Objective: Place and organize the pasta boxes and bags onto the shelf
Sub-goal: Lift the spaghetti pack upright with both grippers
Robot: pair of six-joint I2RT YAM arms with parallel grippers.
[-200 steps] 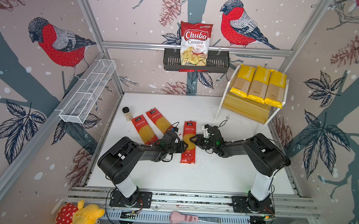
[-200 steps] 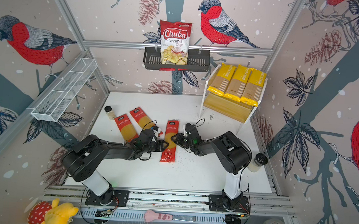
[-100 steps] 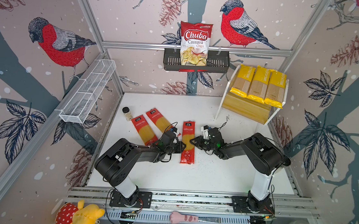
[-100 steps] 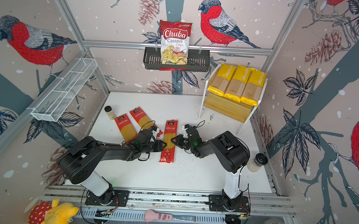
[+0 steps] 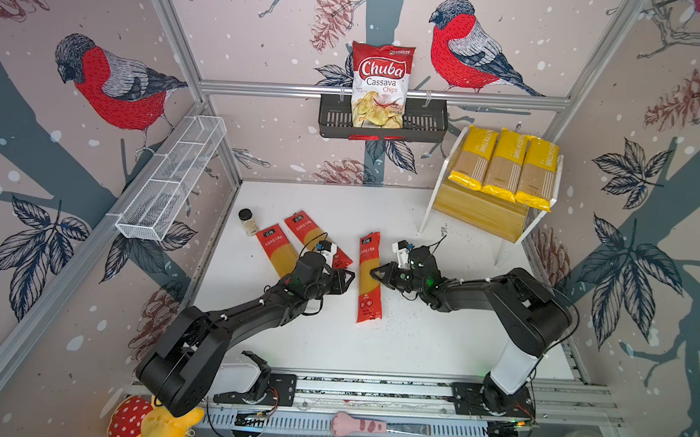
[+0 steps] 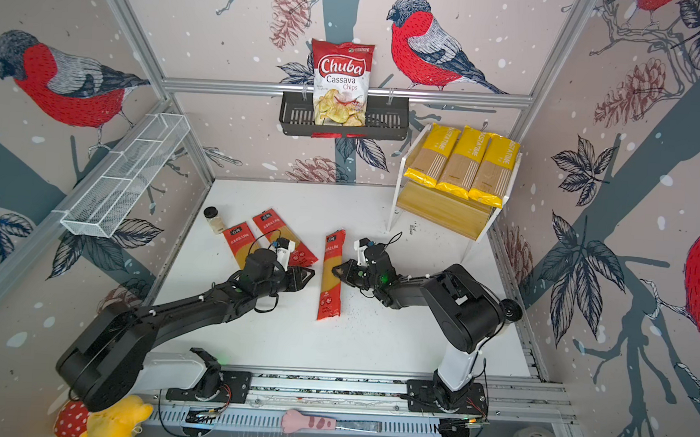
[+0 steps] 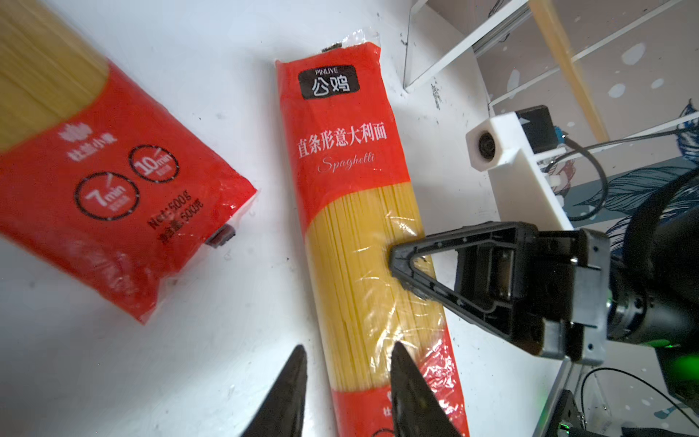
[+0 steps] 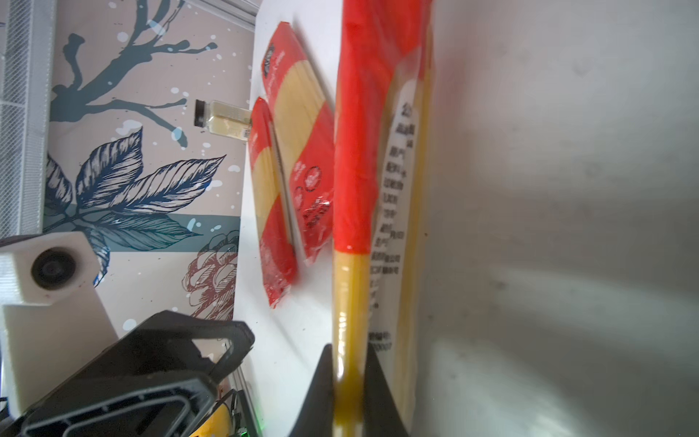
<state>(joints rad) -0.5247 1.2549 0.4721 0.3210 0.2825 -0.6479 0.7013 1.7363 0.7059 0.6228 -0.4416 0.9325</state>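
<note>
- Three yellow packets (image 5: 505,166) are seen lying side by side across the upper board of the shelf (image 5: 477,213), so half of the pasta is judged to be placed.
- Three red-ended packets are left on the bench (image 5: 416,340). The lower board of the shelf is seen bare and is judged the likely place for them.
- Two of them, the outer red packet (image 5: 273,248) and the inner red packet (image 5: 310,233), lie slanted and close together near a small jar (image 5: 248,221). Neither is gripped.
- One, the middle red packet (image 5: 366,295), lies lengthwise between the two arms, well apart from the shelf.
- The right end effector (image 5: 378,274) is clenched on the long edge of the middle red packet at its clear window. In the right wrist view the yellow edge is seen pinched between both fingers (image 8: 319,378), and that side appears tilted up off the bench.
- The left end effector (image 7: 346,352) is seen with its fingers parted and nothing clamped. In the left wrist view one fingertip is over the packet's near edge and the other over bare bench; whether the packet is touched cannot be told.
- The step in hand is judged to be the pick-up of the fourth packet, with a grip made but no lift clear of the bench.
- The carry to the shelf and the setting down are not yet done, and the same is left for the outer and inner red packets.
</note>
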